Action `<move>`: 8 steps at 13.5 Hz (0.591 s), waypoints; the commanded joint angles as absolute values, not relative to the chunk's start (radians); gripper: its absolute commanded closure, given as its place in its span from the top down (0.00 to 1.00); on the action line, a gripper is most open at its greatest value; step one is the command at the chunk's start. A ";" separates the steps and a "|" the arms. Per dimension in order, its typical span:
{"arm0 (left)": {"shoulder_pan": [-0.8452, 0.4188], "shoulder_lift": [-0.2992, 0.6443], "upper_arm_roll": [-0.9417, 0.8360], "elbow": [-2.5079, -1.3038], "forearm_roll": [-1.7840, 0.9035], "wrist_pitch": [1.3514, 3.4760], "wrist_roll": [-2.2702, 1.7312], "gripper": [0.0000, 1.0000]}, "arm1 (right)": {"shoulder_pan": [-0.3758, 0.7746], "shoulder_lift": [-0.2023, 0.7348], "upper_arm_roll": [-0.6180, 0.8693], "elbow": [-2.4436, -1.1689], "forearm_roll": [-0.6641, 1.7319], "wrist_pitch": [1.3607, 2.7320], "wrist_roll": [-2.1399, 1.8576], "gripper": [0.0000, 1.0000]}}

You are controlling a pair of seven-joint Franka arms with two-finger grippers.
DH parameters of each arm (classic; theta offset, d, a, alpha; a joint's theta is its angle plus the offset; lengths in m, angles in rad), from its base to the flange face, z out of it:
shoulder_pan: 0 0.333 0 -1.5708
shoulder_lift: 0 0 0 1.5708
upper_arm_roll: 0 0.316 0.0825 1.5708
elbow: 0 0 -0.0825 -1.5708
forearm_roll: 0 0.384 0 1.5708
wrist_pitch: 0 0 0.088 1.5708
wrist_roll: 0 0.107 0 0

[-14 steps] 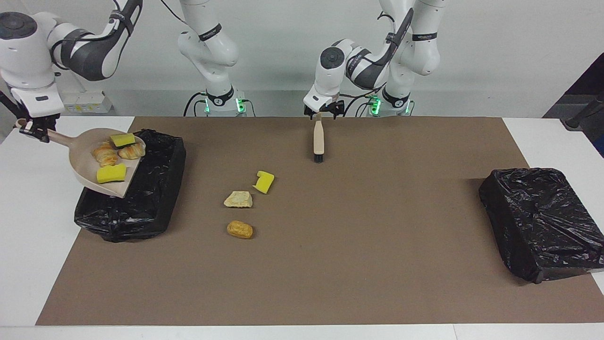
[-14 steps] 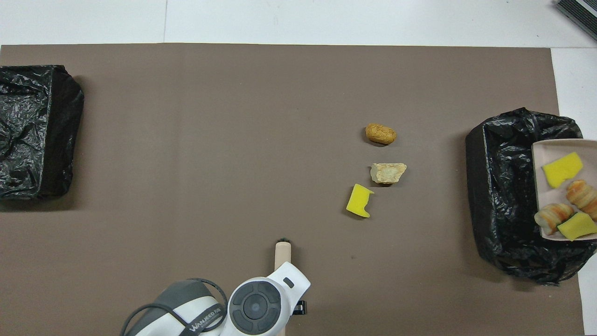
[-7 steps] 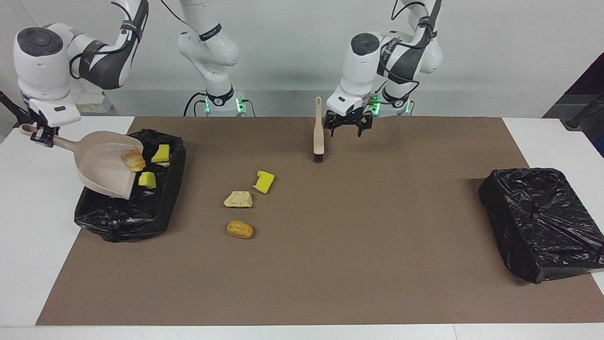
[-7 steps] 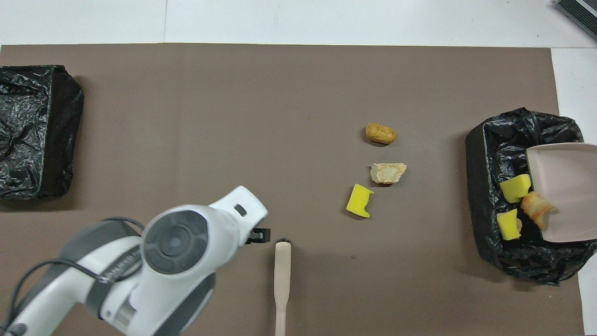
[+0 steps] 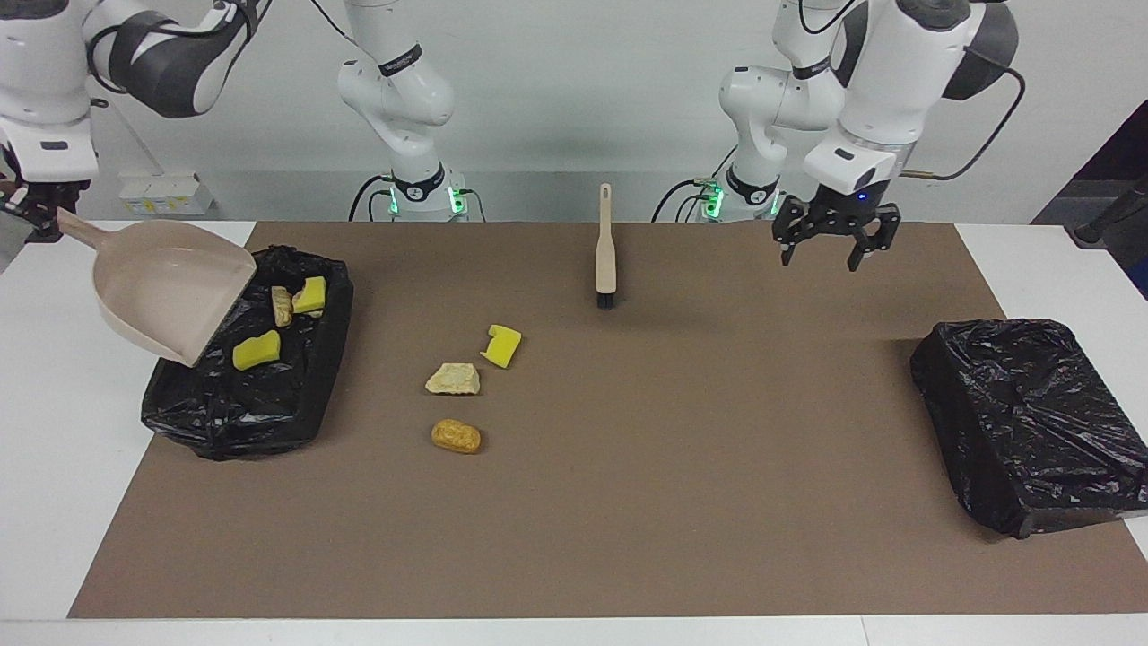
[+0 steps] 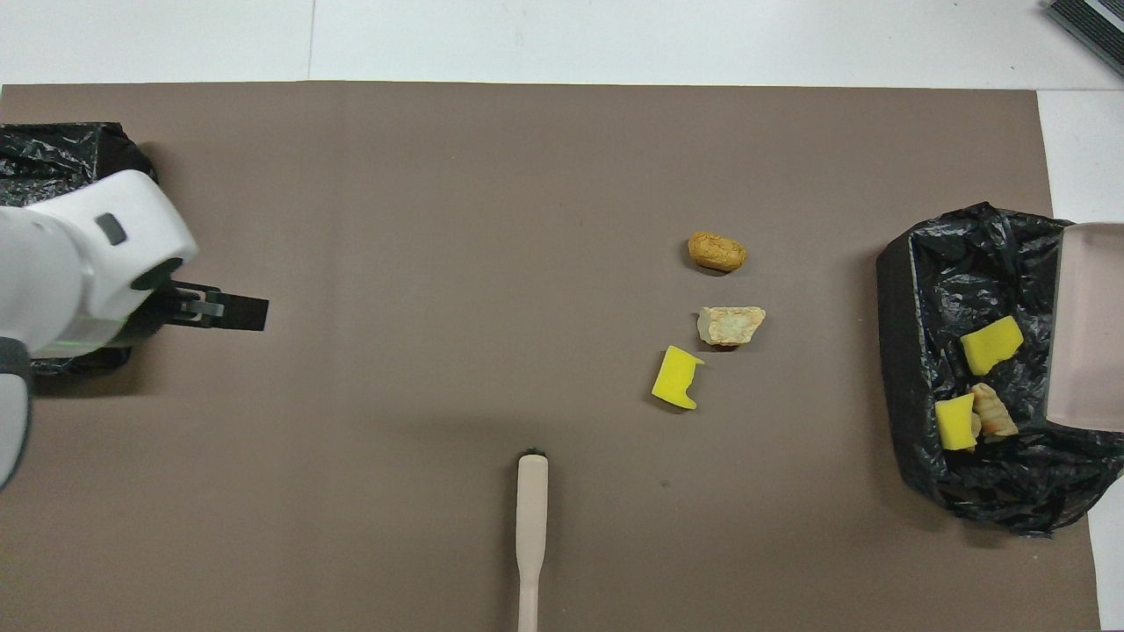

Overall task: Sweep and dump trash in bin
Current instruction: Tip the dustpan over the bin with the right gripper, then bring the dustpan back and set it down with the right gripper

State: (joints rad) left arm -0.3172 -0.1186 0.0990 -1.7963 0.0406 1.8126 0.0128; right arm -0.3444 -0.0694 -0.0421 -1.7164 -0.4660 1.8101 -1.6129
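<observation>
The beige dustpan (image 5: 170, 287) (image 6: 1089, 325) hangs tilted over the black-lined bin (image 5: 224, 422) (image 6: 913, 290) at the right arm's end, my right gripper (image 5: 40, 215) shut on its handle. In the bin lie two yellow sponge chunks (image 5: 256, 350) (image 6: 990, 344) and two croissants (image 5: 281, 305) (image 6: 992, 411). Three pieces of trash lie on the mat: a yellow sponge (image 5: 502, 345) (image 6: 676, 377), a pale bread lump (image 5: 453, 379) (image 6: 731, 325) and a golden roll (image 5: 456, 436) (image 6: 717, 251). The beige brush (image 5: 605, 247) (image 6: 531, 518) lies alone on the mat. My left gripper (image 5: 830, 249) (image 6: 219, 309) hangs open and empty over the mat.
A second black-lined bin (image 5: 1031, 422) (image 6: 53, 149) stands at the left arm's end of the table. The brown mat (image 5: 673, 493) covers most of the white table.
The dustpan tipped up and its sponges and croissants slid into the bin. My left gripper left the brush handle, rose and swung toward the left arm's end.
</observation>
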 commanded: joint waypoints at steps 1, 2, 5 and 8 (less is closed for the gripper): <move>-0.224 -0.039 0.083 -1.622 0.046 1.720 0.110 1.00 | -0.336 -0.072 0.024 -1.683 -0.371 1.727 -1.388 0.00; -0.204 -0.013 0.083 -1.574 0.043 1.676 0.112 1.00 | -0.310 -0.072 0.055 -1.687 -0.370 1.709 -1.271 0.00; -0.138 -0.002 0.087 -1.557 0.011 1.657 0.146 1.00 | -0.163 -0.072 0.072 -1.697 -0.341 1.674 -0.926 0.00; -0.129 0.000 0.087 -1.557 -0.002 1.658 0.158 1.00 | -0.065 -0.061 0.072 -1.719 -0.285 1.661 -0.660 0.00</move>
State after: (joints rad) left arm -0.1464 -0.0180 0.0991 -1.5933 0.0142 1.6894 0.1404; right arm -0.0917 -0.0648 0.0764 -1.7044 -0.3260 1.6654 -0.7884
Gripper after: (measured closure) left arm 0.000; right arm 0.687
